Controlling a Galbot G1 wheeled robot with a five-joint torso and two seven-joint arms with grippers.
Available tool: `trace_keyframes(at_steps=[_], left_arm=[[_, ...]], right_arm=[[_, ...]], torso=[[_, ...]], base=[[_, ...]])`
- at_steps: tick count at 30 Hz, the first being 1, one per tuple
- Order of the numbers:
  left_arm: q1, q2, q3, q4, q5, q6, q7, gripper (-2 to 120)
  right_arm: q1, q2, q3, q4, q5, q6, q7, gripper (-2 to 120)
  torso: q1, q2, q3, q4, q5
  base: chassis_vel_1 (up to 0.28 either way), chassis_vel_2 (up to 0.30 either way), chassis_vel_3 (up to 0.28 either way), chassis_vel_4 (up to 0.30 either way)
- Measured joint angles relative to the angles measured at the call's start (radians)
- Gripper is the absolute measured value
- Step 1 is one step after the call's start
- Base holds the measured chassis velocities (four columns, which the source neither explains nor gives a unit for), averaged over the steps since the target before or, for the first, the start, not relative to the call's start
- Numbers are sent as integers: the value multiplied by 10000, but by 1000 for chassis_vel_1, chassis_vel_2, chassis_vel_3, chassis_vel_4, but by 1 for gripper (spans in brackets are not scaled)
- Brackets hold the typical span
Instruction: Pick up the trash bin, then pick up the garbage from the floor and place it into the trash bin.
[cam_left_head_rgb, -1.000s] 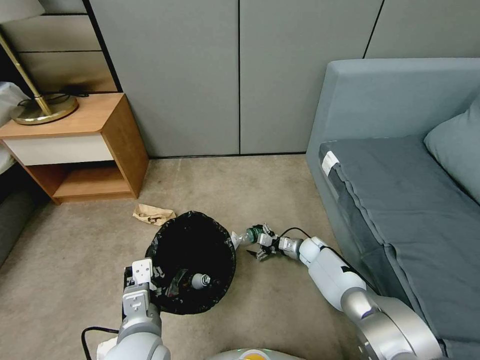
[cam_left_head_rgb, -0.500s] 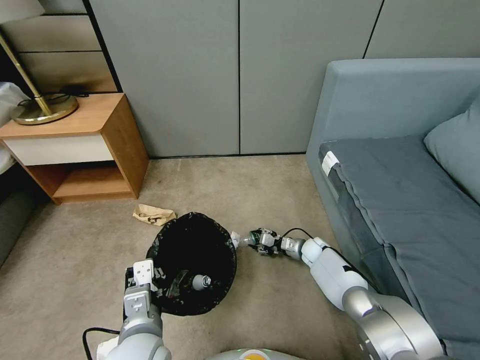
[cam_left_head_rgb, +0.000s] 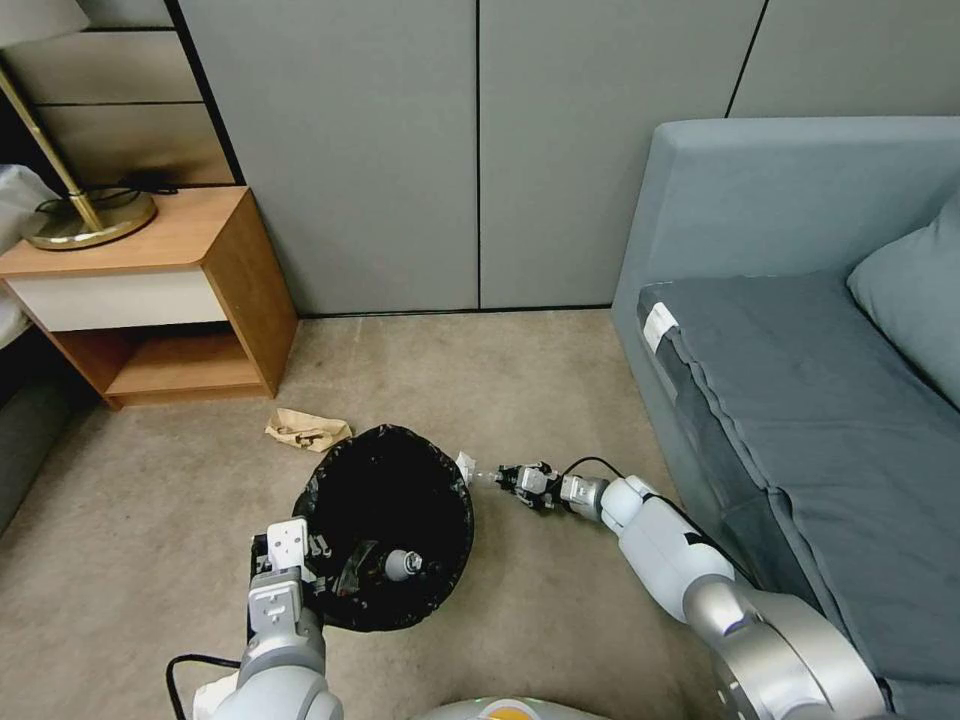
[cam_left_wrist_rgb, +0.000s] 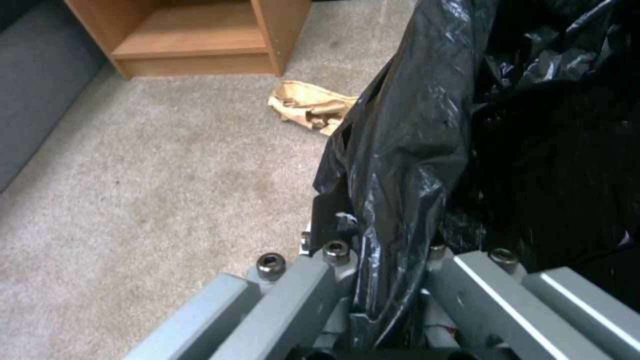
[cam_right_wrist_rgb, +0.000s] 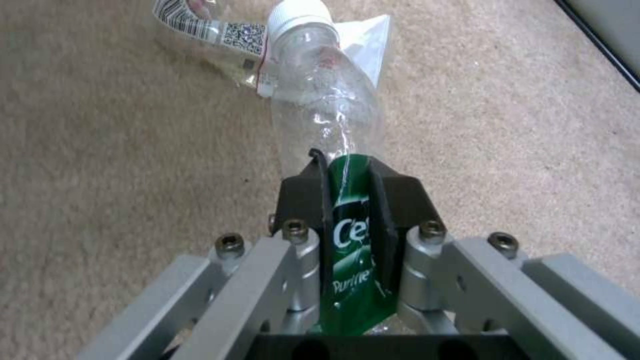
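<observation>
The trash bin (cam_left_head_rgb: 385, 470), lined with a crinkly black bag (cam_left_wrist_rgb: 407, 150), is on the carpet in front of me. My left gripper (cam_left_head_rgb: 303, 562) is shut on its near rim, pinching the liner (cam_left_wrist_rgb: 383, 260). A small bottle (cam_left_head_rgb: 400, 563) lies inside the bin. Right of the bin, my right gripper (cam_left_head_rgb: 512, 478) is shut on a clear plastic bottle (cam_right_wrist_rgb: 327, 125), its fingers squeezing the green label (cam_right_wrist_rgb: 350, 235). The bottle's white cap (cam_left_head_rgb: 467, 467) points at the bin's rim. Crumpled brown paper (cam_left_head_rgb: 305, 430) lies on the floor beyond the bin. A clear barcoded wrapper (cam_right_wrist_rgb: 213, 35) lies past the bottle.
A wooden nightstand (cam_left_head_rgb: 150, 290) with a brass lamp (cam_left_head_rgb: 85, 215) stands at the left. A grey-blue sofa (cam_left_head_rgb: 800, 400) runs along the right, and grey wall panels (cam_left_head_rgb: 480, 150) close the back. A black cable (cam_left_head_rgb: 185, 665) trails by my left arm.
My right gripper's fingers closed on the bottle's green label, squeezing it flat, and the bottle shifted slightly toward the bin. The left arm and bin stayed still.
</observation>
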Motion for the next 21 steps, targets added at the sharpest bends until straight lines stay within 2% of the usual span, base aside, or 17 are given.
trace_keyframes(at_steps=[7, 12, 16, 17, 19, 21], left_arm=[[-14, -2, 9, 6, -2, 0, 0, 1], [-21, -1, 10, 6, -7, -1, 0, 1], [-33, -2, 10, 7, -13, 0, 0, 1], [-48, -2, -2, 30, -24, 0, 3, 1], [-52, -2, -8, 37, -27, -1, 5, 1], [-87, 1, -27, 87, -37, -3, 11, 1]], right_arm=[[-258, -16, -87, 213, 1626, -27, -238, 10], [-437, -42, -51, 514, 2071, 36, -220, 10], [-821, -258, -18, 1441, 2422, 85, -57, 10], [-1109, -437, 1, 2145, 2759, 32, -4, 10], [-1189, -489, 4, 2351, 2859, 5, 3, 9], [-1888, -856, 0, 3803, 3636, -246, 29, 9]], torso=[[0, 0, 0, 1, 0], [0, 0, 0, 1, 1], [0, 0, 0, 1, 0], [0, 0, 0, 1, 1], [0, 0, 0, 0, 0], [0, 0, 0, 1, -1]], base=[[0, 0, 0, 0], [0, 0, 0, 0], [0, 0, 0, 0], [0, 0, 0, 0], [0, 0, 0, 0], [0, 0, 0, 0]])
